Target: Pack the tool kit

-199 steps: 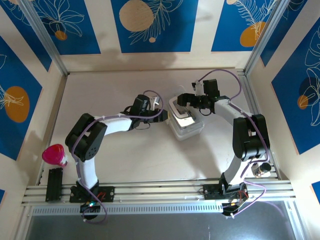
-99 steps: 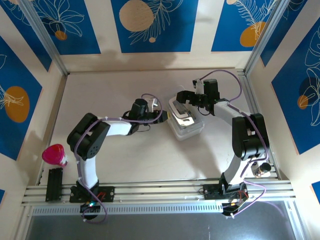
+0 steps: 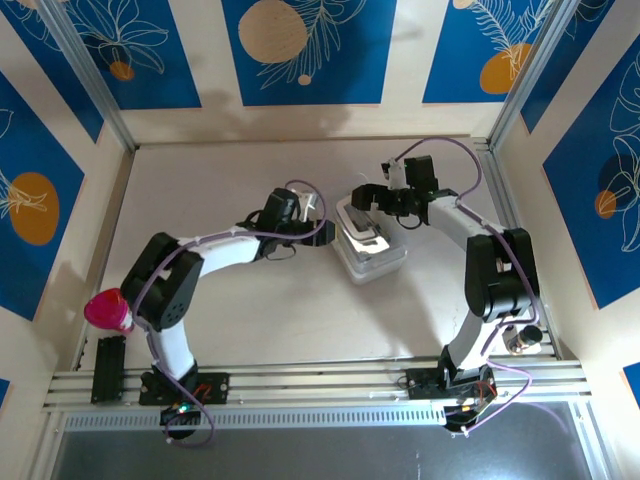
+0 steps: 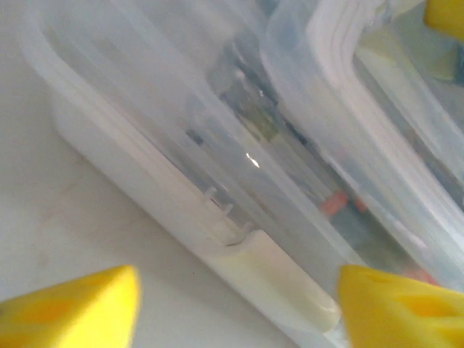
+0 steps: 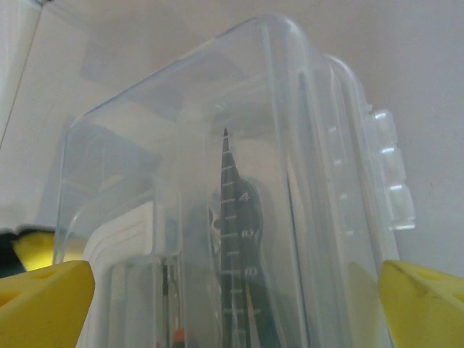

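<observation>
Table point(image 3: 250, 300): pale, smooth, matte sheet, rectangular, fenced by aluminium rails.

Case point(image 3: 372, 250): clear, glossy plastic box with rounded corners, lying at about 3 o'clock of the table's middle, long side running from 11 to 5 o'clock. Seen close from the left wrist point(image 4: 181, 145) as stepped, ribbed walls, milky where thick. Seen from the right wrist point(image 5: 217, 145) as a tall see-through shell with small moulded tabs along its 3 o'clock edge.

Left gripper point(image 3: 325, 232): at 9 o'clock of the case, just beside its long wall. Yellow blocky fingers spread apart point(image 4: 235, 308), nothing pinched, bare table under the 8 o'clock finger.

Right gripper point(image 3: 360, 196): at 12 o'clock of the case. Yellow fingers spread wide point(image 5: 235, 301), one at each side of the case's end; released, no squeeze visible.

Cup point(image 3: 108, 310): bright pink, round, glossy, at 8 o'clock near the table's edge, well apart from the case.

Handle point(image 3: 365, 232): white, looped, on top of the case.

Latch point(image 4: 268, 279): opaque cream tab, smooth and rounded, on the case's rim.

Tool point(image 5: 235, 239): inside the case, dark, slim, tapering to a point at 12 o'clock, marked with fine ticks.

Orange pieces point(image 4: 335, 205): small, blurred behind the plastic, kind not clear.
</observation>
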Controlling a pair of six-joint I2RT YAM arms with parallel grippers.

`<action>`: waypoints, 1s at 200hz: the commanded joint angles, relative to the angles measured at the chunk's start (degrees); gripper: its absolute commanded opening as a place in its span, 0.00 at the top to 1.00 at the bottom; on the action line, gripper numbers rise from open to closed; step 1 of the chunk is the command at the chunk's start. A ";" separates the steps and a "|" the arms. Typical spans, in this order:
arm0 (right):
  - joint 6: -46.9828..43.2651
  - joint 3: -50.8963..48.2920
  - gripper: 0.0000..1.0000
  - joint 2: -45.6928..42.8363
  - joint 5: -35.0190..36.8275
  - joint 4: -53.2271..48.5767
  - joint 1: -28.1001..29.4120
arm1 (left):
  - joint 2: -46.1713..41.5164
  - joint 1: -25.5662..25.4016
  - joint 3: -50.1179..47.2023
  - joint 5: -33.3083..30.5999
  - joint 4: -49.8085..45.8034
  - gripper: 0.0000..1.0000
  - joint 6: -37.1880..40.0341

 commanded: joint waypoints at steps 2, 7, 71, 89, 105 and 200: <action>-3.62 4.15 0.01 -5.45 -2.93 -12.41 -1.70 | -8.16 2.79 5.20 -8.97 -12.79 0.08 11.67; -3.93 4.30 0.01 -6.43 -1.95 -12.44 -2.51 | -9.47 3.95 5.00 -10.07 -13.32 0.03 12.15; -3.52 -20.72 0.01 -24.39 21.31 13.47 -13.08 | -26.02 22.09 -16.44 -27.80 -1.20 0.00 13.27; -4.56 -26.15 0.01 -25.87 29.90 16.46 -13.56 | -28.20 26.01 -22.38 -30.84 4.48 0.00 14.26; -5.19 -31.29 0.01 -25.38 32.43 21.98 -13.13 | -27.85 27.39 -27.13 -32.90 11.96 0.00 18.03; -14.29 -32.73 0.01 -11.20 20.93 37.95 -9.29 | -15.39 29.85 -37.93 -29.37 39.47 0.00 26.45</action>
